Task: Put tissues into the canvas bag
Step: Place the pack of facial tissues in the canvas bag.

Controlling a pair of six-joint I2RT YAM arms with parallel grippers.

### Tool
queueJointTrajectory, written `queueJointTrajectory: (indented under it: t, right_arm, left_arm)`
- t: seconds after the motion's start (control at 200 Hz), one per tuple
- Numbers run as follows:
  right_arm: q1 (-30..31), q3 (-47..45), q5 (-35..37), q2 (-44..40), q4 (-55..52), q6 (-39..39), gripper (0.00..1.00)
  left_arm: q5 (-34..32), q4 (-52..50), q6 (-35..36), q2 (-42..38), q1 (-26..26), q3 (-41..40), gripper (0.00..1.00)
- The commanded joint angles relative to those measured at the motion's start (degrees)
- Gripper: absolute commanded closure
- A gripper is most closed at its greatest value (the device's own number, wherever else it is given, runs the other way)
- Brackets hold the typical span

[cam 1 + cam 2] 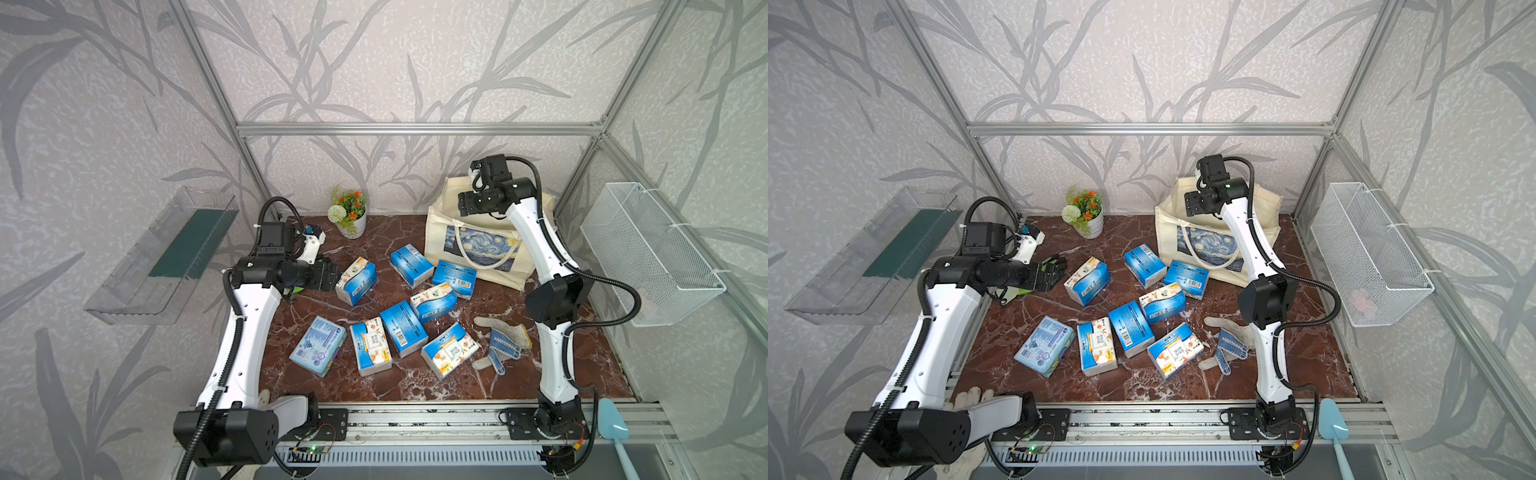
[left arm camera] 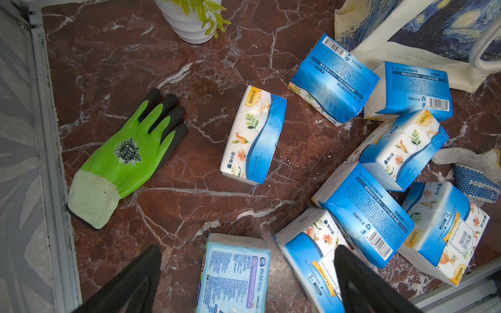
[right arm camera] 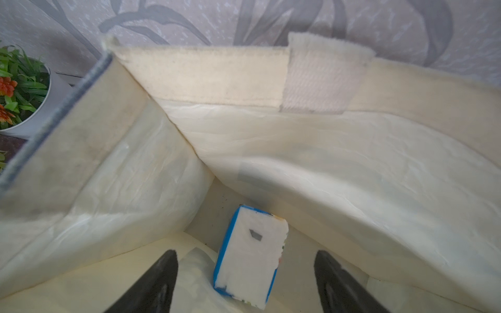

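Checking in from the remote station. The right gripper [image 3: 245, 254] is hovering over the open mouth of the bag [image 3: 298, 162] with its jaws standing apart. One pack [image 3: 252, 257] is lying down inside the bag, straight below the gap between the fingers. I'm seeing bag lining on both sides of it, so nothing is gripping it.

The left gripper [image 2: 248, 248] is hanging above the table [image 2: 189, 81], jaws spread wide and carrying nothing. A pale pack [image 2: 233, 271] is sitting almost directly under it. The other loose packs [image 1: 403, 328] are lying scattered ahead of it, toward the bag, some of them leaning on each other. Counting the pale one, I'm getting eight on the table, all well below and behind the right gripper. The two nearest the bag are resting just beside its printed front.

A green glove [image 2: 127, 154] is lying near the left gripper, on the side away from the bag. A dotted glove [image 1: 500, 340] is lying beyond the packs, close to the right arm.
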Motion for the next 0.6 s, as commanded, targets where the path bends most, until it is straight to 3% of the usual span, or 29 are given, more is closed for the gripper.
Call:
queueJointTrajectory:
  t: [0.0, 0.245, 0.595]
  right_arm:
    - [-0.07, 0.88, 1.09, -2.48, -0.06, -0.04, 0.19]
    - [-0.25, 2.7, 2.46, -2.81, -0.24, 0.24, 0.18]
    - [-0.34, 15.29, 2.72, -6.97, -4.86, 2.21, 0.15]
  left_arm:
    - [0.54, -0.18, 0.24, 0.38, -0.34, -0.49, 0.03]
    - [0.1, -0.36, 0.34, 0.47, -0.35, -0.05, 0.03]
    - [0.18, -0.62, 1.53, 0.84, -0.43, 0.6, 0.03]
